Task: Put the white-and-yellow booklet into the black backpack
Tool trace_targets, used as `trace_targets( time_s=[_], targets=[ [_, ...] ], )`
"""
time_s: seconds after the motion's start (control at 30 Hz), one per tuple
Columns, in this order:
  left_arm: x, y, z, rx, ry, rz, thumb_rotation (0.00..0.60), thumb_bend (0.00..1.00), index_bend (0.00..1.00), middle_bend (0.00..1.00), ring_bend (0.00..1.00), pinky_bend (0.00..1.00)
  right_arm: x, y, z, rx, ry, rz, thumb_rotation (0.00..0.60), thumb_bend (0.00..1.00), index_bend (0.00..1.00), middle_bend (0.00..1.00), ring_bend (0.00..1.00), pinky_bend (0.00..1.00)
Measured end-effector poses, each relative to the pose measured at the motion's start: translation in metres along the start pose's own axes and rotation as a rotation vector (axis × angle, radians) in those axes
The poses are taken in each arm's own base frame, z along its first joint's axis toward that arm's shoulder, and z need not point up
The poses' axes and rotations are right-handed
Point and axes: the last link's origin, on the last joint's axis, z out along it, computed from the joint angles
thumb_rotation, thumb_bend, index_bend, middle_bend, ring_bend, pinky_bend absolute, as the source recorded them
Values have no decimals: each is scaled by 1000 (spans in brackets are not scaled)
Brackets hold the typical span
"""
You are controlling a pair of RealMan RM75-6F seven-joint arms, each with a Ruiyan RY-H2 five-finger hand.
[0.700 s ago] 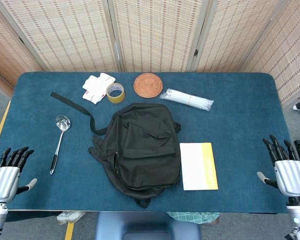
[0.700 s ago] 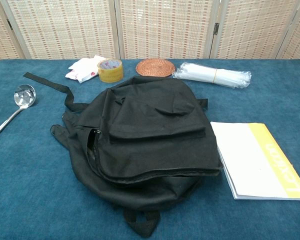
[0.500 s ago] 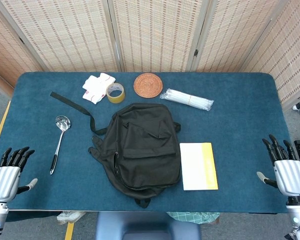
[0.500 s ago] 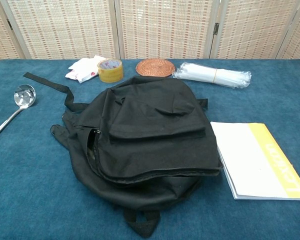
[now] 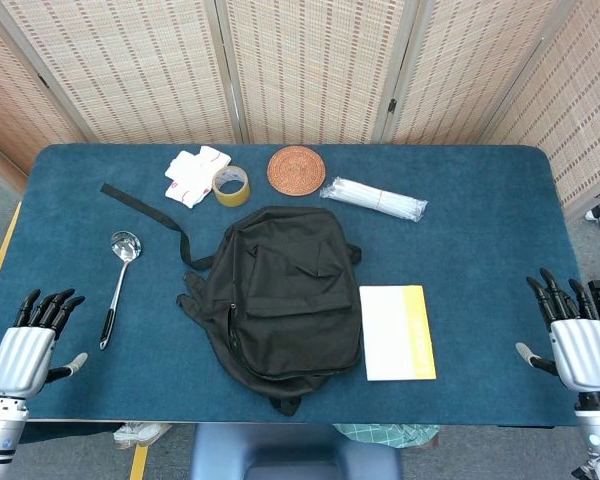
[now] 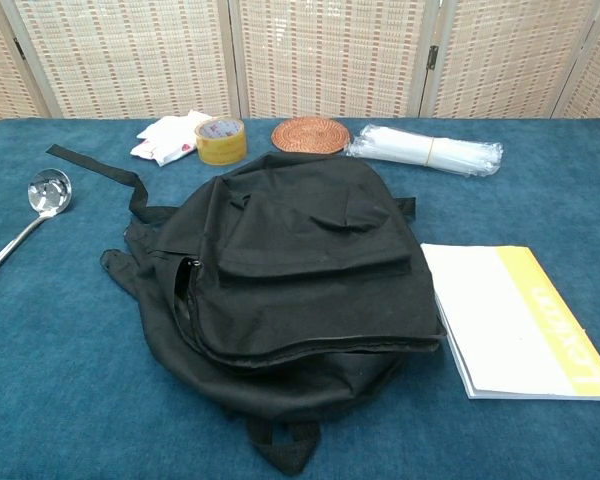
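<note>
**Booklet waiting beside closed-looking backpack as both hands hover at table's edge**

The white-and-yellow booklet point(image 5: 397, 332) is lying flat on the blue table point(image 5: 480, 220), just beside the black backpack point(image 5: 280, 295) on its right side — not yet touched by either hand. The left hand point(image 5: 28, 350) and right hand point(image 5: 575, 340) are hovering at opposite near corners, well apart from both objects, fingers spread and holding nothing. The task appears to be at its very start: the reach is just getting under way. The next move likely calls for one hand lifting the bag's flap along the zipper — its opening is showing only as a narrow gap in the chest view — while the other is sliding under the thin booklet.
</note>
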Motion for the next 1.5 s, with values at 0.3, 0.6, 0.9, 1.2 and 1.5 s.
trace_targets(
  time_s=[0.3,0.6,0.9,1.2,1.5],
  targets=[
    [-2,5,1,-9,-4,-5,600,226,203,146,162,49,-24,-12,24,155,-80,-76,600,206,126,168,265,126],
    [-3,5,-2,-3,-9,-7,600,226,203,146,162,48,-67,-24,54,297,-157,-133,600,207,169,180,215,125],
    [-5,5,-4,5,-18,-9,600,226,202,146,162,48,-102,-31,67,397,-188,-169,600,207,169,133,160,107],
    [-7,4,-5,11,-26,-10,600,226,202,146,162,47,-125,-43,74,458,-197,-171,600,207,169,129,158,104],
    [-8,3,-6,15,-30,-11,600,226,202,146,162,47,-130,-47,77,484,-199,-168,600,206,169,129,157,104]
  ],
)
